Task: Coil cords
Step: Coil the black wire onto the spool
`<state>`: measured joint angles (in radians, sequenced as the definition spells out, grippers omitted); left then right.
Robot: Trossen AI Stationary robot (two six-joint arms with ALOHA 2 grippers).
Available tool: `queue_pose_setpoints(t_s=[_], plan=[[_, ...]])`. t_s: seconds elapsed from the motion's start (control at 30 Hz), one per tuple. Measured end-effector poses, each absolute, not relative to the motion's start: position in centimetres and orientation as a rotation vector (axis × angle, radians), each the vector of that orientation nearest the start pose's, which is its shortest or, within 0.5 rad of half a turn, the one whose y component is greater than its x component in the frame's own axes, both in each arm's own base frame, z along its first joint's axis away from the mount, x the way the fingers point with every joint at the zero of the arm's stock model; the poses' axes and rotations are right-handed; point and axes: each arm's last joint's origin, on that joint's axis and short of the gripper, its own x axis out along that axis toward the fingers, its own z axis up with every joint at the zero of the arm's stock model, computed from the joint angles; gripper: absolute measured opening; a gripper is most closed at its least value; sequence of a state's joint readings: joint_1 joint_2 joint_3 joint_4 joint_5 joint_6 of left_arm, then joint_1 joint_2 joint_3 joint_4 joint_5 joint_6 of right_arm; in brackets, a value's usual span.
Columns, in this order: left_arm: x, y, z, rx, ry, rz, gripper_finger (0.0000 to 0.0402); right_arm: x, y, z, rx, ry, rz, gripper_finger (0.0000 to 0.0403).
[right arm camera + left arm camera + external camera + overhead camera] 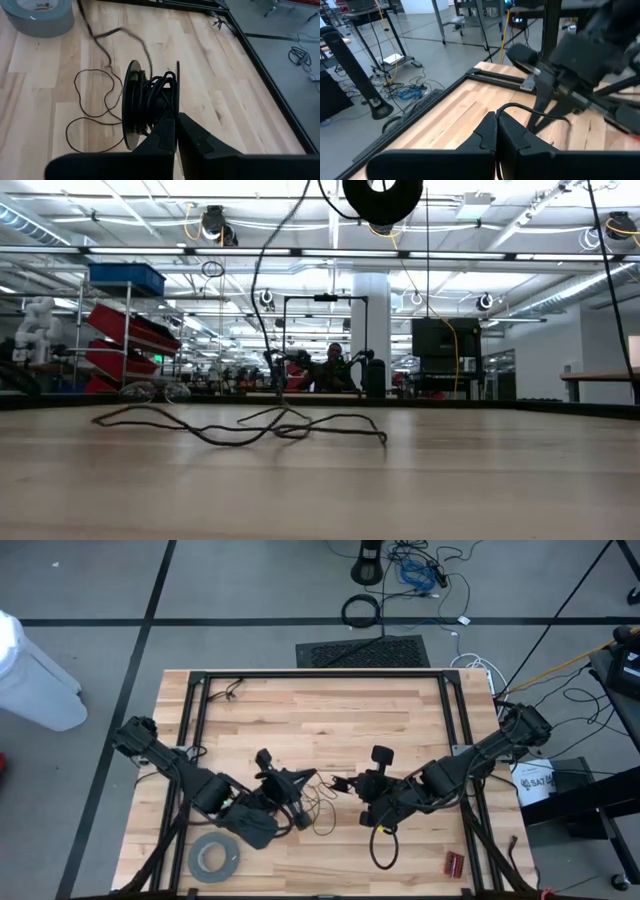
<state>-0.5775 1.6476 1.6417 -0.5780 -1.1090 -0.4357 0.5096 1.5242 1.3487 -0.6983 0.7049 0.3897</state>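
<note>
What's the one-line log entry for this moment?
left pincer: shut, raised mid-table | right pincer: shut, by spool | wire: partly wound, rest loose on table

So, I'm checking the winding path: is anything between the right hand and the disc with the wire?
Nothing visible. The disc sits right at the right hand's shut fingertips, the loose wire lies on bare wood, and the tape roll is off to one side.

The tape roll [37,17] is cut off by the edge; the right arm [590,65] shows blurred.
</note>
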Motion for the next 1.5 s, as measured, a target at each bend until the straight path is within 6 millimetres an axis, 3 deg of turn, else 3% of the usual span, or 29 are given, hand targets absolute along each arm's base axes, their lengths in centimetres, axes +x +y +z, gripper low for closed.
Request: queue_pose_setpoints(t_s=[0.2, 0.4, 0.73, 1.27, 1.5], plan=[[32.4, -18.0, 36.7, 0.023, 0.263, 0.588, 0.0003, 28.6, 13.8, 31.5, -0.133, 0.664, -0.314, 0.0], [33.4, -18.5, 37.3, 0.048, 0.203, 0.566, 0.0003, 28.6, 13.8, 31.5, -0.13, 0.666, -0.311, 0.0], [33.2, -18.6, 37.8, 0.054, 0.192, 0.554, 0.0003, 28.5, 14.0, 31.3, -0.097, 0.684, -0.288, 0.0], [32.1, -20.6, 38.0, -0.012, 0.163, 0.491, 0.0003, 28.1, 14.7, 31.4, -0.072, 0.675, -0.275, 0.0], [32.3, -19.3, 38.3, -0.005, 0.123, 0.639, 0.0003, 28.3, 14.3, 31.5, -0.108, 0.649, -0.335, 0.0]])
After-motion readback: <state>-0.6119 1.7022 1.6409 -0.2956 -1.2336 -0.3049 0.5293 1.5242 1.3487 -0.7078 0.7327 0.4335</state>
